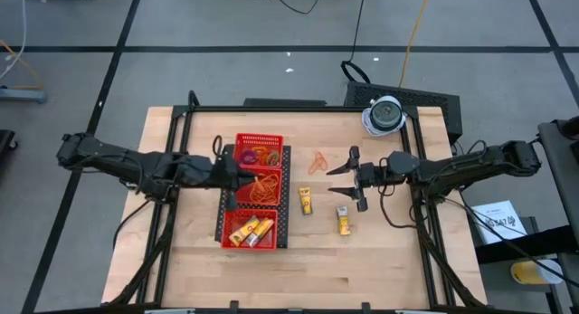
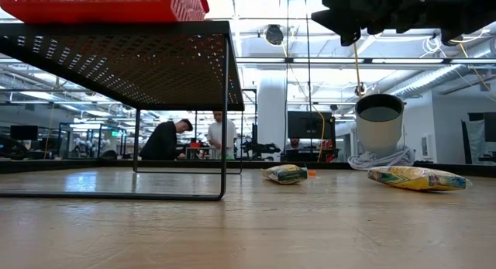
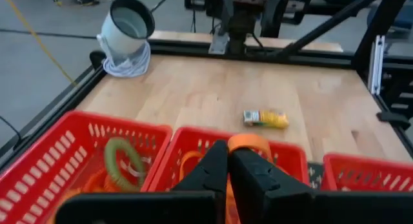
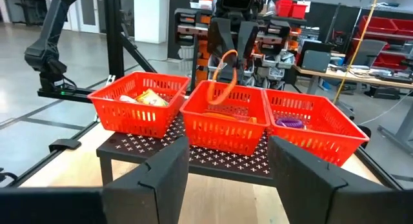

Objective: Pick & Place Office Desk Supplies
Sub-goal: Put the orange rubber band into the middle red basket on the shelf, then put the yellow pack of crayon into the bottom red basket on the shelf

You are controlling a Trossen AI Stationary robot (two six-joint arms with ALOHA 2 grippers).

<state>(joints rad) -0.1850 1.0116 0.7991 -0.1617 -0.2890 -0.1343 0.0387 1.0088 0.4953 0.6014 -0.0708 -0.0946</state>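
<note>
The red mesh tray (image 1: 282,189) sits on a black perforated stand. Its near compartment holds yellow sticks (image 1: 250,231), the middle one orange rubber bands (image 1: 262,189), the far one coloured rings (image 1: 258,155). My left gripper (image 1: 237,175) hovers over the middle compartment, shut on an orange rubber-band loop (image 4: 225,75). My right gripper (image 1: 349,179) is open and held above the table right of the tray, touching nothing. On the table lie another orange loop (image 1: 317,162) and two yellow sticks (image 1: 307,201) (image 1: 345,222). My left gripper (image 3: 229,153) pinches the orange loop between its two fingers, at the loop's upper part (image 3: 248,142). The fingers slant down from the table's left side. The loop hangs slack below the fingertips (image 4: 226,62), above the middle compartment (image 4: 226,117); whether its lower end touches the bands inside cannot be seen.
A white-grey open-topped cylinder with a coiled cord stands at the far right of the table. The stand (image 2: 225,106) raises the tray above the tabletop. Bare wood (image 1: 298,269) stretches along the near edge. People stand in the room behind (image 2: 167,141).
</note>
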